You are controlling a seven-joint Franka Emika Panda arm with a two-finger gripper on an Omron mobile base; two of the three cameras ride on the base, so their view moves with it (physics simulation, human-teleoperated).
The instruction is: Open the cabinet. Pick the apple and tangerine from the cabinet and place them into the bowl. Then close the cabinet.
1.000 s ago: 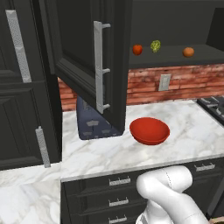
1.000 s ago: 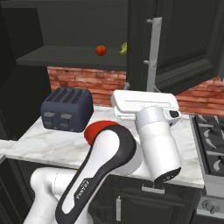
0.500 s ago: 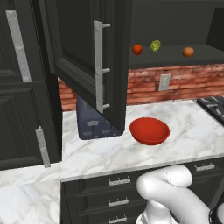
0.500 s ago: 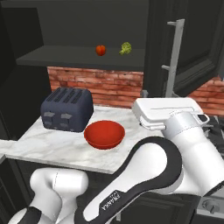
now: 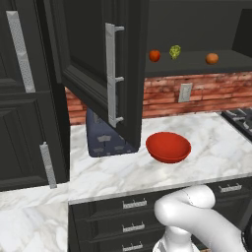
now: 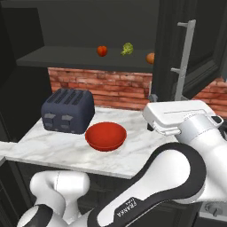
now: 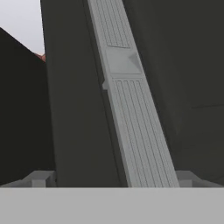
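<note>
**Right door swung wide; arm drawn toward the right edge**

Since the earlier right base picture, the wrist has travelled rightward off the bowl (image 6: pixel 105 135), which now lies fully uncovered, and the right door's handle (image 6: pixel 183 62) has moved further right with it. The fingers have also spread to their widest. The left base scene is unchanged.

Both doors of the cabinet (image 5: pixel 101 74) stand open. On its shelf sit the apple (image 5: pixel 154 55), a yellow-green bumpy item (image 5: pixel 174 51) and the tangerine (image 5: pixel 211 58), well apart from one another; the bowl rests on the marble counter (image 5: pixel 108 172) beside the toaster (image 6: pixel 68 111). In the hand view the silver bar (image 7: pixel 127 100) runs between the fingertips of the gripper (image 7: pixel 111 177), whose jaws are spread and clamp nothing.

Judged step: opening is done and the handle released. The next move calls for backing clear of the bar, then reaching up and into the shelf for the apple, avoiding the bumpy item beside it.
</note>
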